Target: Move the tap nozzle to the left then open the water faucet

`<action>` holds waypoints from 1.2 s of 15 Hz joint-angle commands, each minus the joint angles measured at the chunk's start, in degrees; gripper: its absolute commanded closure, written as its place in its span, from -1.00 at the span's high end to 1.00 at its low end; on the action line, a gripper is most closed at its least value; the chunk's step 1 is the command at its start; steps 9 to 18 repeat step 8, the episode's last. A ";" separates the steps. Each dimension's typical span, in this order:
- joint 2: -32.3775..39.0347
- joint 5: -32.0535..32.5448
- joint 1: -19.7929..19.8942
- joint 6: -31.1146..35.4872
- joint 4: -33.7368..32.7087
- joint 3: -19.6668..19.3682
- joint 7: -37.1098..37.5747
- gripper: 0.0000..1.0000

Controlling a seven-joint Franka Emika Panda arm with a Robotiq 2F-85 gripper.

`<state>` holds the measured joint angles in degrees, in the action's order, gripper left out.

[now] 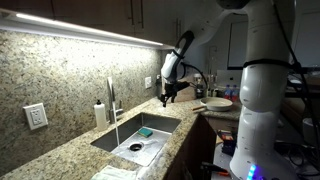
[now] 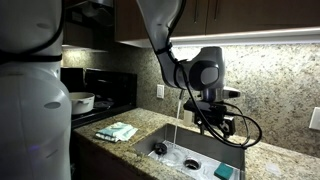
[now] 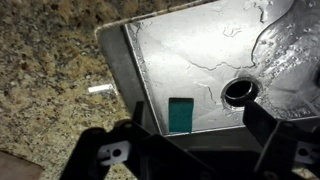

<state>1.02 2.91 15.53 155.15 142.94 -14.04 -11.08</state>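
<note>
The chrome water faucet stands behind the steel sink, next to a white soap bottle. Its thin arched tap nozzle points down over the basin. A thin stream of water seems to fall into the sink. My gripper hangs open and empty above the sink's end, away from the faucet, and it also shows in an exterior view. In the wrist view the open fingers frame the wet basin with its drain and a teal sponge.
The granite counter and backsplash surround the sink. A teal sponge lies in the basin. A folded cloth lies on the counter, with a pot on the stove beyond. A white pan sits at the counter's far end.
</note>
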 commanded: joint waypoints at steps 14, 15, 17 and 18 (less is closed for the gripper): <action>-8.98 0.21 -0.13 -5.72 2.11 -1.38 1.52 1.00; -8.98 0.21 -0.13 -5.72 2.11 -1.38 1.52 1.00; -8.98 0.21 -0.13 -5.72 2.11 -1.38 1.52 1.00; -8.98 0.21 -0.13 -5.72 2.11 -1.38 1.52 1.00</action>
